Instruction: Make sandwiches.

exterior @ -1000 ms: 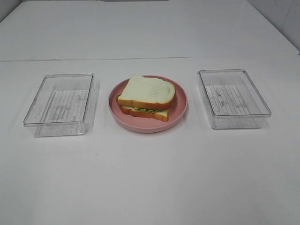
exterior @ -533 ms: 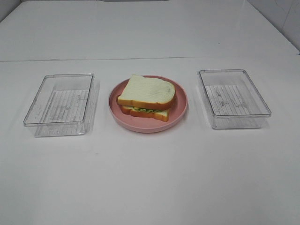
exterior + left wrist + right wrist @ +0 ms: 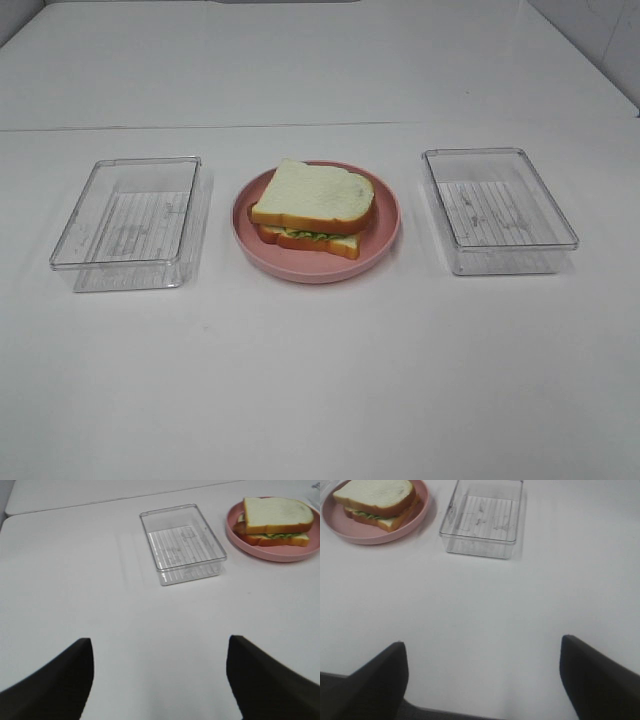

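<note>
item: toy sandwich [image 3: 313, 208] of 2 white bread slices with orange-brown crust, green lettuce showing between them
location: on round pink plate [image 3: 380, 240], mid white table [image 3: 320, 380]
flanking: clear plastic tray on the left [image 3: 128, 222]; clear plastic tray on the right [image 3: 497, 208]; both apart from plate
left gripper [image 3: 160, 680]: jaws spread, holding nothing, over bare table
right gripper [image 3: 482, 682]: jaws spread wide, holding nothing

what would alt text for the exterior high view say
A toy sandwich, two white bread slices with green lettuce showing between them, sits on a round pink plate at the middle of a white table. An empty clear plastic tray stands to the plate's left and another to its right; no robot hand is in view.
</note>
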Tool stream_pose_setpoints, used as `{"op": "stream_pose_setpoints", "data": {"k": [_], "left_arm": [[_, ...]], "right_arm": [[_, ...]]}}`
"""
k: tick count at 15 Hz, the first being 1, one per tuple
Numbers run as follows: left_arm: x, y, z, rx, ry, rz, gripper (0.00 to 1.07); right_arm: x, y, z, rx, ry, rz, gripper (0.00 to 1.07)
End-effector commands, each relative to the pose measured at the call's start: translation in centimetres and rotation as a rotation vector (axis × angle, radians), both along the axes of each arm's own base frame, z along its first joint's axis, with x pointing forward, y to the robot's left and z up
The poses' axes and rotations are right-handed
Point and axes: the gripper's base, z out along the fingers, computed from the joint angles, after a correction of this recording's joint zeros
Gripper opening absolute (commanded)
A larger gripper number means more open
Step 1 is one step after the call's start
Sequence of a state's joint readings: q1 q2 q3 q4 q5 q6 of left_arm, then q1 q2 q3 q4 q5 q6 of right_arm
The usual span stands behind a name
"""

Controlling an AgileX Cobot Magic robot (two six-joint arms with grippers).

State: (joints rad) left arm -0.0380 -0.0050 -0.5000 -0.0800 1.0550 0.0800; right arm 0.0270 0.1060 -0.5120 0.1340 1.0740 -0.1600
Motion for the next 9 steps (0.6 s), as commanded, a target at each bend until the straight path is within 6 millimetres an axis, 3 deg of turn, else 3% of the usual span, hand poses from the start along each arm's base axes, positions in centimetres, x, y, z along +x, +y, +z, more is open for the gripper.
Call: {"op": "stream_pose_setpoints", "data": {"k": [1,3,9], "left_arm": [[-0.3,-0.1,0.0,-0.005,-0.031,0.052,0.71],[-0.3,-0.1,0.0,-0.006,-0.031,0.057,0.71],[-0.3,-0.1,0.0,-0.008,-0.033,0.058,0.71]], "right_arm": [[-0.5,0.0,-0.1,0.002,-0.043,-0.038,0.78],[-1.6,0.0,-0.1,0.005,-0.122,-0.035,0.78],[-1.8,0.1,-0.1,0.009,-0.129,-0.032,0.78]]}}
